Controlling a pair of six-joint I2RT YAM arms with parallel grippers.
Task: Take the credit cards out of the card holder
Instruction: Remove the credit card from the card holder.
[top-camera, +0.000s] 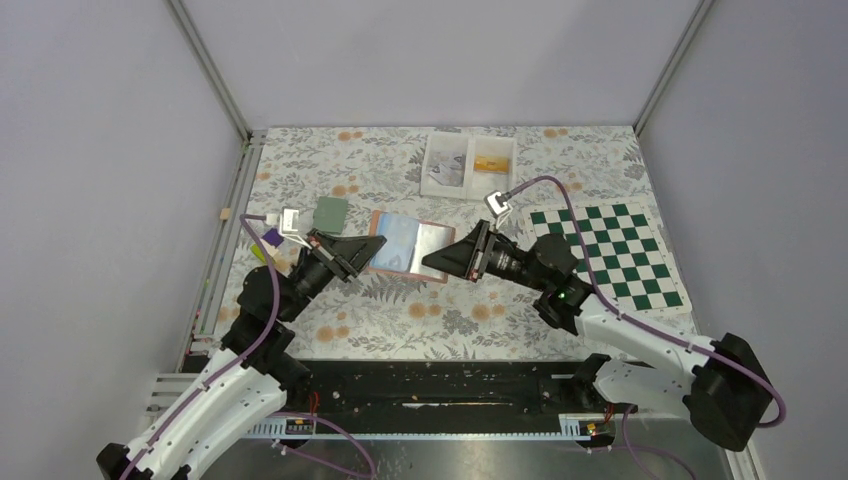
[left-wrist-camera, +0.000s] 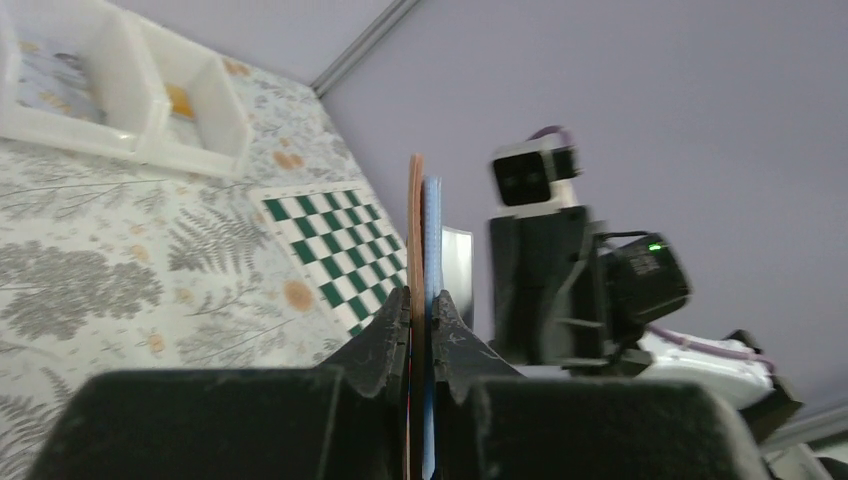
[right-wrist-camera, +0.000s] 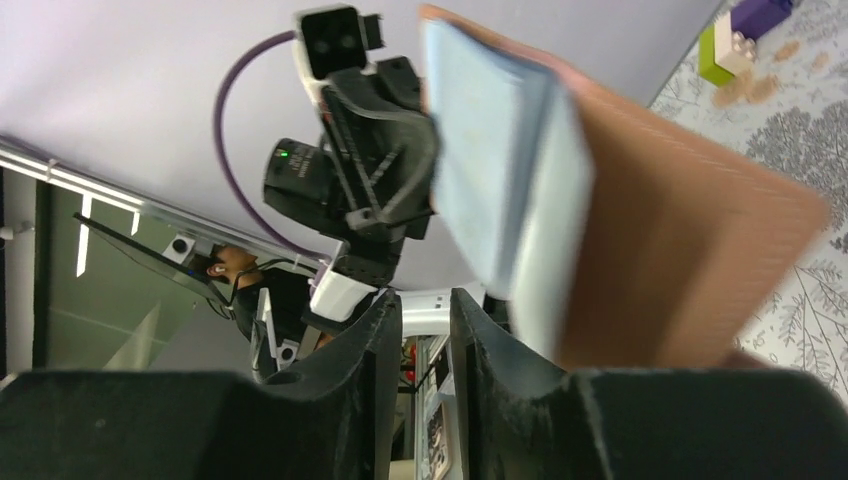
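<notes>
The open card holder (top-camera: 400, 246), a silvery card (top-camera: 437, 238) in its right half, is held off the floral table, clamped by the left gripper (top-camera: 372, 245), with the right gripper (top-camera: 433, 259) alongside, gripping nothing, and a grey-green card (top-camera: 331, 213) lying nearby.

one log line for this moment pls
left fingers: shut on card holder edge | right fingers: slightly apart beside holder, gripping nothing | green card: on table

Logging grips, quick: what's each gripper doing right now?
Left gripper: shut on the card holder.
Right gripper: narrow gap; holds nothing.
</notes>
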